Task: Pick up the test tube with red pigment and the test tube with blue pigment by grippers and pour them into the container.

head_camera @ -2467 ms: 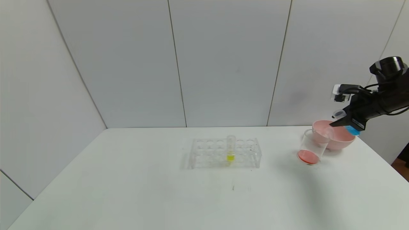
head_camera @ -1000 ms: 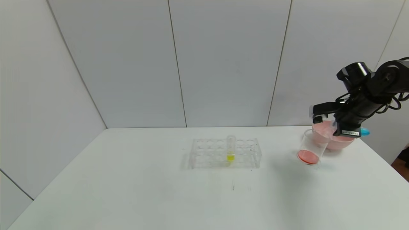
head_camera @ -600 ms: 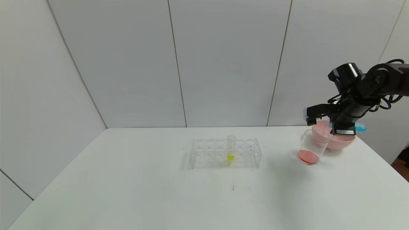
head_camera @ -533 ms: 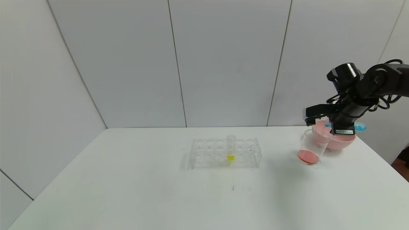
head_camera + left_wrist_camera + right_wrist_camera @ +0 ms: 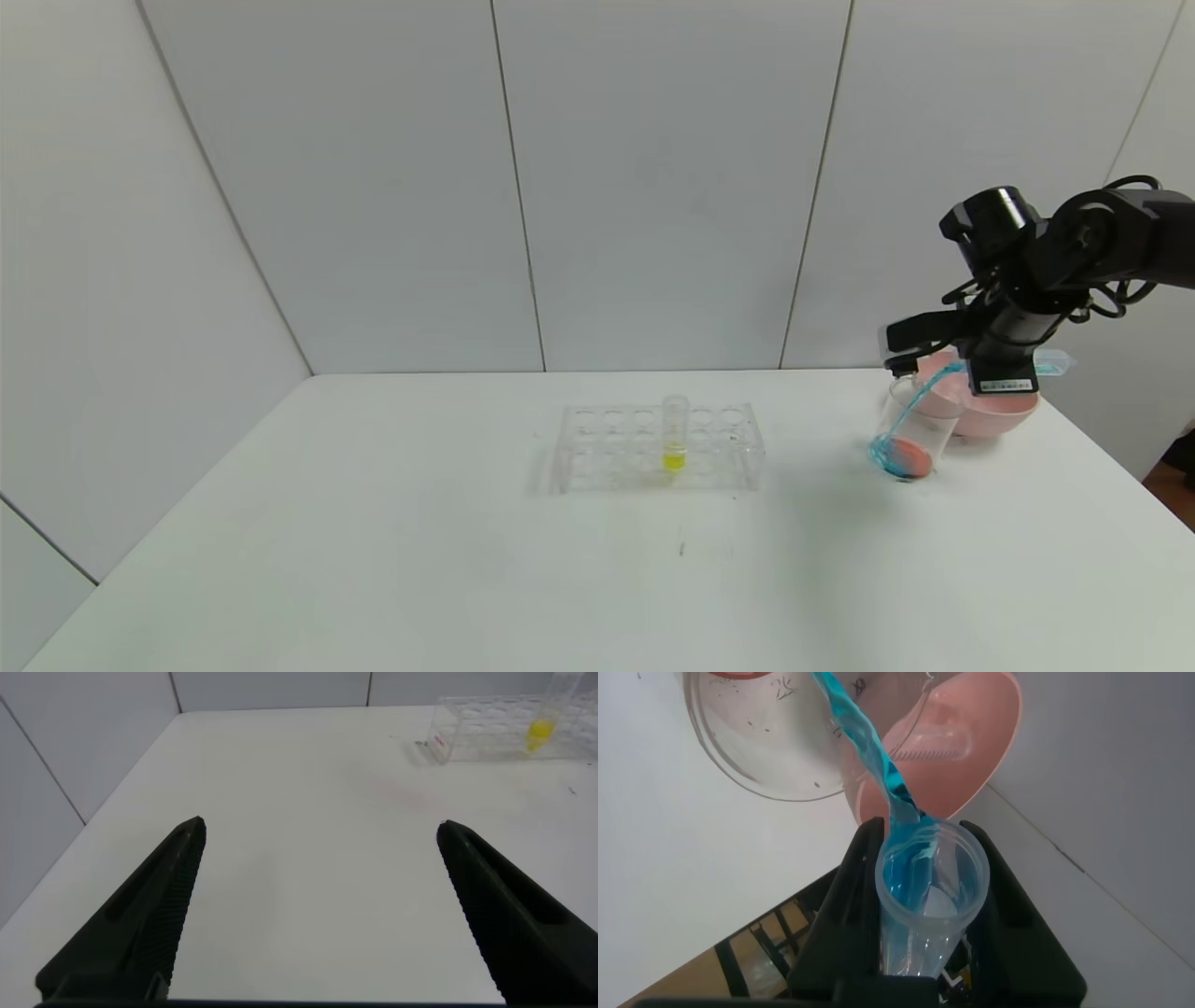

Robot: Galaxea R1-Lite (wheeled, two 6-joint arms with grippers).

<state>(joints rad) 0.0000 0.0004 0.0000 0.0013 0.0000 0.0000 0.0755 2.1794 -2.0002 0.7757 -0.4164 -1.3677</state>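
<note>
My right gripper [image 5: 999, 369] is shut on the test tube with blue pigment [image 5: 1053, 362] and holds it tipped on its side above the container [image 5: 920, 411]. A blue stream runs from the tube's mouth down into the container, where blue spreads over the orange-red liquid at the bottom. In the right wrist view the tube [image 5: 929, 896] sits between the fingers of my right gripper [image 5: 924, 835], with the stream falling into the container [image 5: 766, 756]. The test tube with red pigment lies empty in the pink bowl. My left gripper [image 5: 318, 826] is open and empty over bare table.
A pink bowl [image 5: 999, 411] stands right behind the container, under my right gripper. A clear tube rack [image 5: 616, 453] with one yellow-liquid tube [image 5: 674, 434] stands mid-table; it also shows in the left wrist view [image 5: 486, 737]. The table's right edge is close to the bowl.
My right gripper has turned and tipped the tube further. Blue liquid now pours out and pools in the container, which held only orange-red liquid before.
</note>
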